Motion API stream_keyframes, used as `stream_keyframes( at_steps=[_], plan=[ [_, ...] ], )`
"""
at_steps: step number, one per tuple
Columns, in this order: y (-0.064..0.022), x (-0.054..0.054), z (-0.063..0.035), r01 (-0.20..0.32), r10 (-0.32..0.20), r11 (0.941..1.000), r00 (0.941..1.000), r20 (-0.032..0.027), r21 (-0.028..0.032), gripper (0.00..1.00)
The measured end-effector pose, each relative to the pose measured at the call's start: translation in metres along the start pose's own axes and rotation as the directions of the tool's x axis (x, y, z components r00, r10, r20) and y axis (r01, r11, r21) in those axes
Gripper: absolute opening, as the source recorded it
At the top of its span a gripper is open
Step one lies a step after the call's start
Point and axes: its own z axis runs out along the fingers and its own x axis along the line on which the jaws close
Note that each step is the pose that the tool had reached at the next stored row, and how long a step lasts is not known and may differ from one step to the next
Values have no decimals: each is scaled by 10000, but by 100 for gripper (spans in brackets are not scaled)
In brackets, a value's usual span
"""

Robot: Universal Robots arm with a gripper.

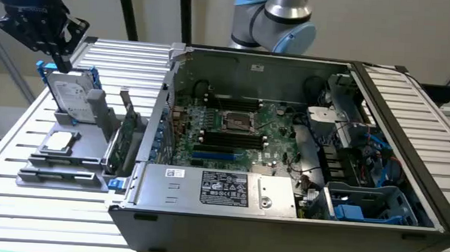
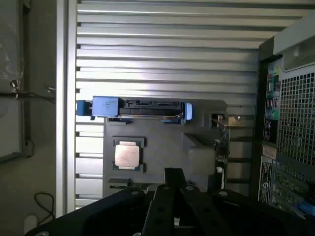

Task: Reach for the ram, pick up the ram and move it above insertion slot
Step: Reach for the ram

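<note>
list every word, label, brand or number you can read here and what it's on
No text is legible enough to quote.
black label on the power supply: print too small to read.
white sticker beside it: blurred.
label on the hard drive: blurred.
sticker on the computer case rear: too small to read.

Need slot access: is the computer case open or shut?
Open: the computer case lies uncovered on its side, with the motherboard inside in plain sight.
</note>
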Motion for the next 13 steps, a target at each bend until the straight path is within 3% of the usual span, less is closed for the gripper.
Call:
stream_keyframes(
  at_steps=[13],
  plan=[
    [-6, 1, -2, 0, 0, 10000, 10000, -3, 1, 11]
  ],
)
